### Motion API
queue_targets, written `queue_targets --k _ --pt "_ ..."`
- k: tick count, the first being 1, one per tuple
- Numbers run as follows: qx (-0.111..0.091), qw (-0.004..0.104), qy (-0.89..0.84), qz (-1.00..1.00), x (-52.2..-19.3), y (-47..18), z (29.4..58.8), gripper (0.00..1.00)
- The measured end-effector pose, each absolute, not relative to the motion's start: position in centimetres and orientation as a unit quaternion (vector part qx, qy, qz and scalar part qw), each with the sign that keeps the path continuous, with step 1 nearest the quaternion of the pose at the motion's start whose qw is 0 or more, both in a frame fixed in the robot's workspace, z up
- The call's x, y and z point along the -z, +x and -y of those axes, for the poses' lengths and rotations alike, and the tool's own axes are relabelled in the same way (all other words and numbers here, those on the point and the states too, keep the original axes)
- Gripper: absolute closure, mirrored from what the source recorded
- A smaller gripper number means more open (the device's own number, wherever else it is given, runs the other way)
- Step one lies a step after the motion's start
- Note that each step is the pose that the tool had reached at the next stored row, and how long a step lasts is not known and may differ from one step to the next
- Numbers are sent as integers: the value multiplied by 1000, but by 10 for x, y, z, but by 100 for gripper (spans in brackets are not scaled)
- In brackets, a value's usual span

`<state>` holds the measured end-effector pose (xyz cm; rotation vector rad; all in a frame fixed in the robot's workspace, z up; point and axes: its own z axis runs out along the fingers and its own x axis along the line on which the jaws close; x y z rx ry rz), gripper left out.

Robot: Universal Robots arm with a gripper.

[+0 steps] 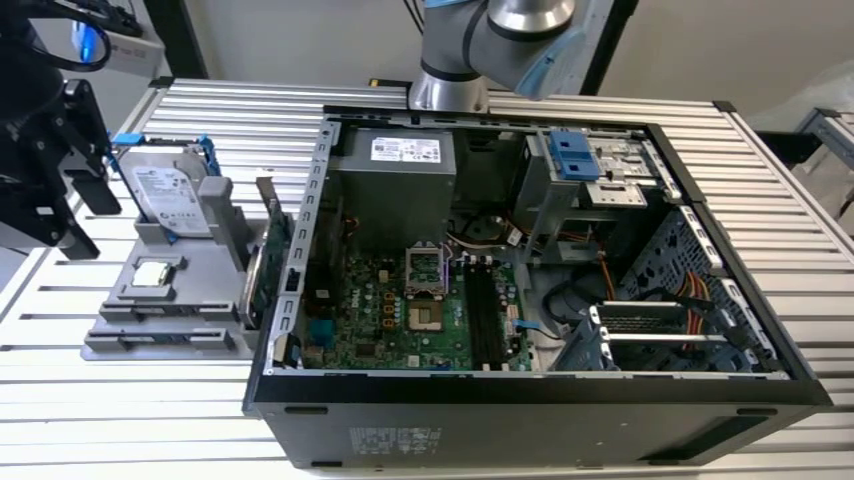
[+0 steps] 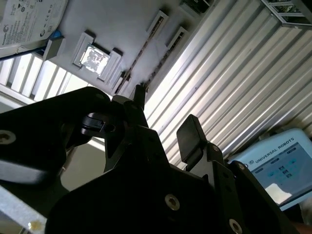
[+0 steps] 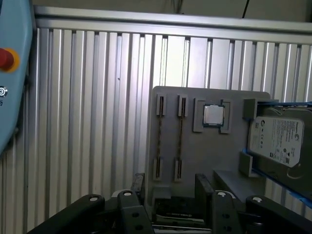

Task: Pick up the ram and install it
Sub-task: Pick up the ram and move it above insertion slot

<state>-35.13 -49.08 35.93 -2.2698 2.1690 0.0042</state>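
Hovering open-fingered over the tray (image 3: pixel 209 151), the gripper (image 3: pixel 170 185) looks mid-approach to the ram (image 3: pixel 159 136) standing edge-up in its slot, and grasping likely needs fingers (image 3: pixel 204 187) straddling that thin edge.

Black end effector (image 2: pixel 163 116) near grey holder (image 2: pixel 127 28)

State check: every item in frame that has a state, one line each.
Black two-finger gripper: open, holding nothing.
Thin dark ram stick, edge-on: slotted in grey plastic holder, not gripped.
Silver boxy hard drive: upright in holder.
Square silver processor chip: seated in its recess.
Green expansion card: standing on edge.
Black computer case: on its side, panel off.
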Motion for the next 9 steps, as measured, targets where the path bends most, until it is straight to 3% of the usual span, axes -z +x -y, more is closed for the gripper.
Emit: queue_targets --k 9 --pt "-2 2 -723 -691 -355 -351 491 0"
